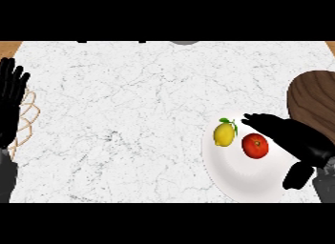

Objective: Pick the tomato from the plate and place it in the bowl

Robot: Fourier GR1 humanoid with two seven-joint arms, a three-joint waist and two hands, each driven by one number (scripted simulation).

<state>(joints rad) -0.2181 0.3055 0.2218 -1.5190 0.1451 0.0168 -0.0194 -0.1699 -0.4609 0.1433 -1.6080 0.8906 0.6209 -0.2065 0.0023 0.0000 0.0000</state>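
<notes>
A red tomato [255, 146] lies on a white plate [236, 176] at the right of the marble counter, next to a yellow lemon [225, 134]. My right hand [297, 138] hovers over the plate's right side, open, its fingers stretched toward the tomato's upper right and its thumb [297, 175] hanging down below. No finger is curled round the tomato. A dark wooden bowl [321, 107] sits at the right edge, just behind the hand. My left hand [4, 102] rests open at the left edge, fingers up.
A thin wire basket [26, 119] shows partly behind the left hand at the counter's left edge. Bare marble [128, 119] spreads across the middle of the counter. A grey object [185, 43] peeks in at the far edge.
</notes>
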